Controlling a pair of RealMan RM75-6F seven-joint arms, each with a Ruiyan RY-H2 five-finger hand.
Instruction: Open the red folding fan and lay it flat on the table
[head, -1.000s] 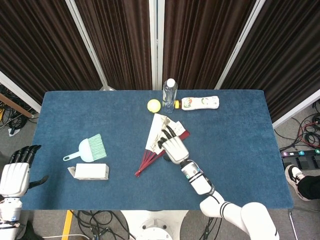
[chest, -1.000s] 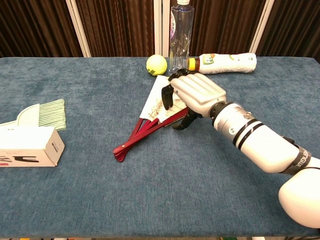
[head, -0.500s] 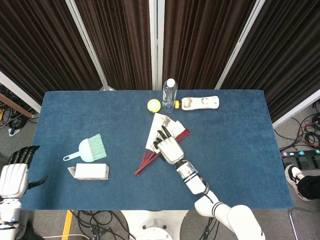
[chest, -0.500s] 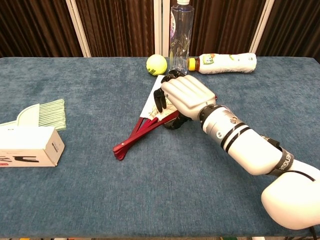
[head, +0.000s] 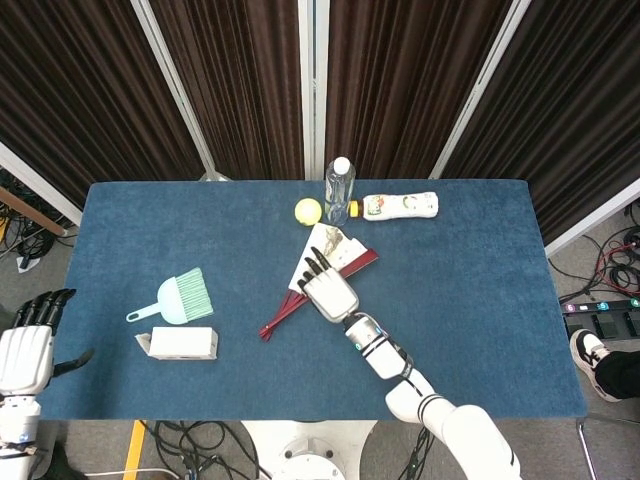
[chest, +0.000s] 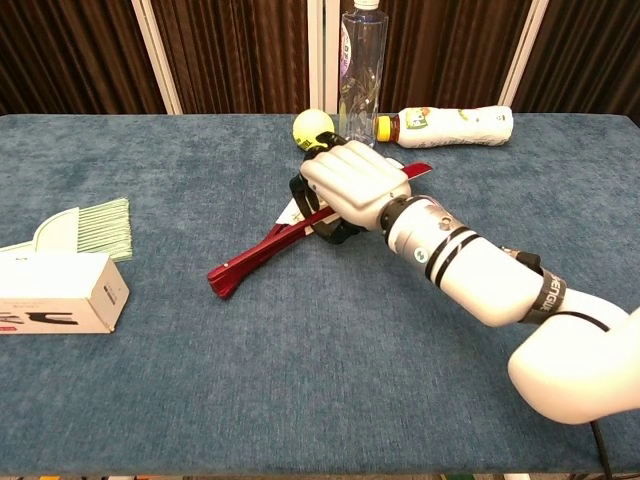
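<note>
**Listener:** Where is the fan, and what is holding it?

**Operator:** I'm looking down on a blue bench (head: 480, 330). The red folding fan (chest: 262, 255) lies near the middle, partly spread. Its red ribs point toward the near left, and its pale leaf opens toward the far right. My right robot hand (head: 329, 294) lies on top of it, about where the ribs meet the leaf. From the chest camera its fingers look curled over the ribs. Whether they clamp the fan or merely press it down, I cannot tell.

**Listener:** And your other hand?

**Operator:** The left robot hand (head: 27, 352) hangs off the near-left edge of the bench, well apart from the fan. It holds nothing, and its fingers are slightly spread.

**Listener:** What could go wrong from here?

**Operator:** As I judge it, the fan is only partly open. Nothing anchors the rib end, so a sideways push may slide the whole fan instead of spreading it. Just beyond the leaf stand a yellow ball (head: 307, 210) and an upright clear bottle (head: 338, 190), with a white bottle (head: 400, 206) lying on its side to their right. A sweep toward the far side could roll the ball or tip the clear bottle. Pressing hard could also crease the paper leaf.
</note>
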